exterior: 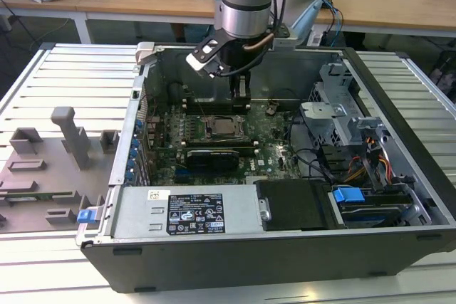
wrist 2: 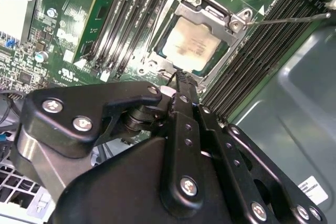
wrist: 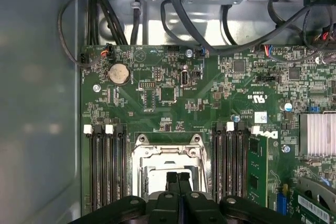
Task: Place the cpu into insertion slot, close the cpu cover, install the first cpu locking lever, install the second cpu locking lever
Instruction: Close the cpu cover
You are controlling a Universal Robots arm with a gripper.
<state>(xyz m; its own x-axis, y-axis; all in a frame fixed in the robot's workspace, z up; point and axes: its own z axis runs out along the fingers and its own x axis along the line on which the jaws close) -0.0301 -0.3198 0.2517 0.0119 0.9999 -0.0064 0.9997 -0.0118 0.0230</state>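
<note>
The cpu (wrist 2: 191, 45) lies flat in its socket on the green motherboard, its dull silver top showing through the square window of the cpu cover (wrist 2: 195, 9), which is down over it. In the exterior view the cpu (exterior: 223, 128) sits mid-board inside the open case. My gripper (wrist 2: 181, 80) hangs just above the socket's edge, its black fingers pressed together and shut with nothing between them. In the first wrist view the gripper (wrist: 178, 178) partly hides the cover (wrist: 168, 155). A thin wire locking lever (wrist 2: 289, 19) juts out from the socket corner over the memory slots. My gripper (exterior: 241, 105) stands over the socket's far side.
Black memory slots (wrist: 105, 166) flank the socket on both sides. Cables (wrist: 157, 14) run along the case wall near the board. A power supply (exterior: 189, 211) and a drive cage (exterior: 342, 115) fill the case's near side and the exterior view's right. A grey fixture (exterior: 64, 154) sits outside.
</note>
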